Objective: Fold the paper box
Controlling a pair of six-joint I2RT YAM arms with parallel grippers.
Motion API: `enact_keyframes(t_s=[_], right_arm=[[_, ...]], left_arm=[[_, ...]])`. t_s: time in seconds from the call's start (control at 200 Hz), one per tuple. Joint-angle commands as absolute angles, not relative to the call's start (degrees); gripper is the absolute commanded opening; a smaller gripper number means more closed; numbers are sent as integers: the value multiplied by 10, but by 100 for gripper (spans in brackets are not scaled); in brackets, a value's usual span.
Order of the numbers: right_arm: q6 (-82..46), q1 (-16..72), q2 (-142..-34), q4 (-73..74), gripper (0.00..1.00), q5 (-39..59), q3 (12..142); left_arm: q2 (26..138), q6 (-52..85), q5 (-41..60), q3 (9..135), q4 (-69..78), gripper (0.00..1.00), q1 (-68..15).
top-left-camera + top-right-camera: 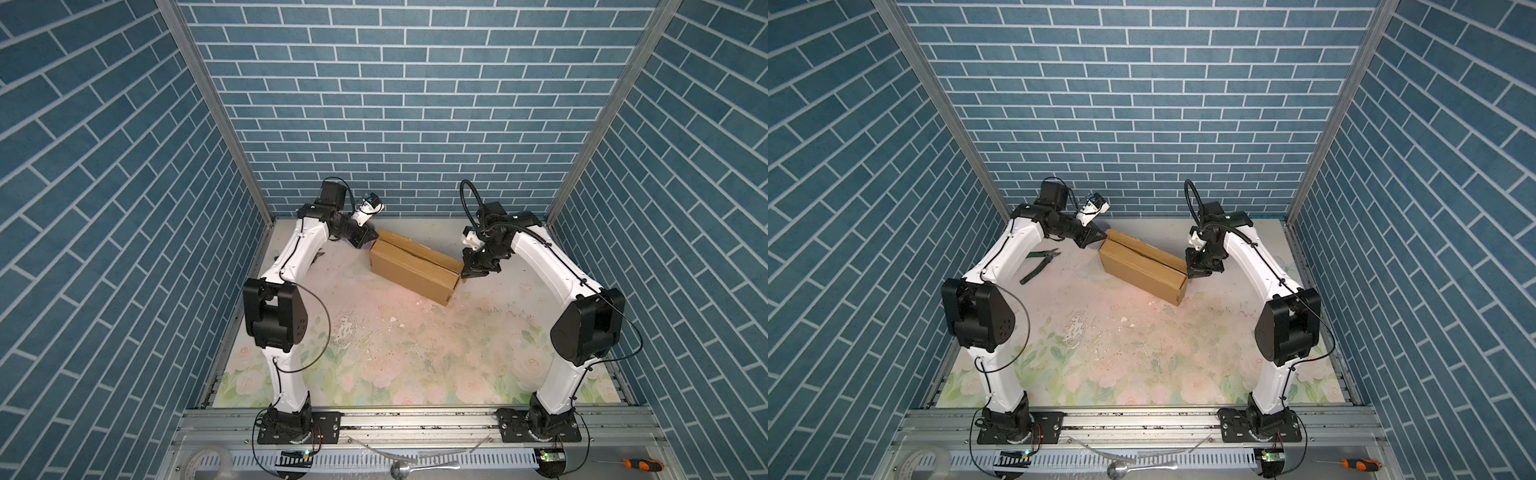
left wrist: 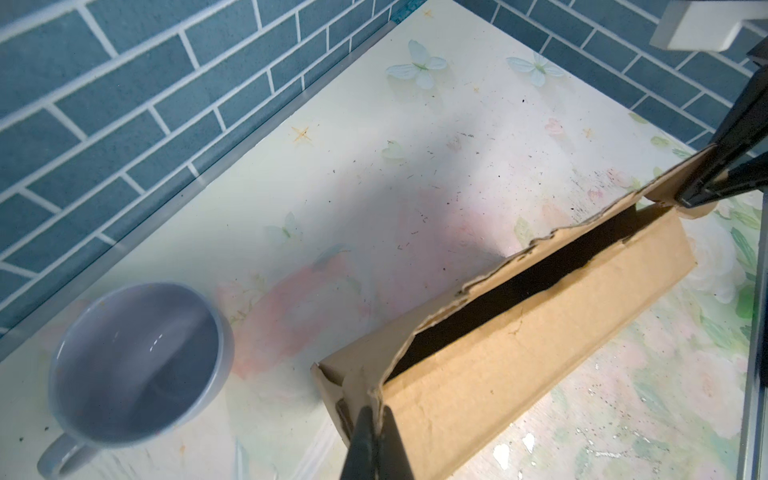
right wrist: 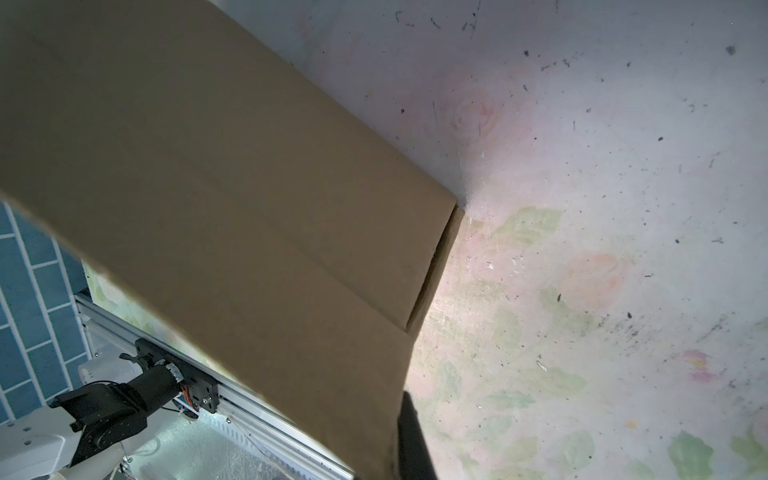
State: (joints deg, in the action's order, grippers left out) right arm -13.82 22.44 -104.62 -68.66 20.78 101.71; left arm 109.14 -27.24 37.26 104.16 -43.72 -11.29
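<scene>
Nearest the viewer, the stained floral-print counter (image 1: 395, 353) carries only specks and scuffs. Farther back, the brown corrugated cardboard paper box (image 1: 411, 266) lies diagonally across it. It is mostly formed, and the left wrist view shows a long dark slot open along its top between ragged flap edges. The right gripper (image 1: 471, 272) is clamped on a tab at the box's nearer, right end. The left gripper (image 2: 374, 411) is pinched over the cardboard edge at the farther, left corner. Off that corner, close to the blue tiled wall (image 2: 124, 104), stands a lilac ceramic cup (image 2: 137, 365). Likely hazards: opposed pulls may tear the frayed flap; a thin-edge pinch may slip, letting the slot spring wider; a swing of the far end may strike the cup.
</scene>
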Motion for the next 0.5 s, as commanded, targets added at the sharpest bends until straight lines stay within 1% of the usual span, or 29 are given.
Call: enact_keyframes(t_s=[0.0,0.105,0.495], right_arm=[[-158,231,-1060,-659,0,255,1046],[-167,231,-1062,-653,0,259,1046],[-198,236,-1063,-622,0,254,1036]], left_arm=[[1039,-224,402,960,-376,0,-133],[1001,-208,390,892,-333,0,-133],[941,-112,357,758,-201,0,-134]])
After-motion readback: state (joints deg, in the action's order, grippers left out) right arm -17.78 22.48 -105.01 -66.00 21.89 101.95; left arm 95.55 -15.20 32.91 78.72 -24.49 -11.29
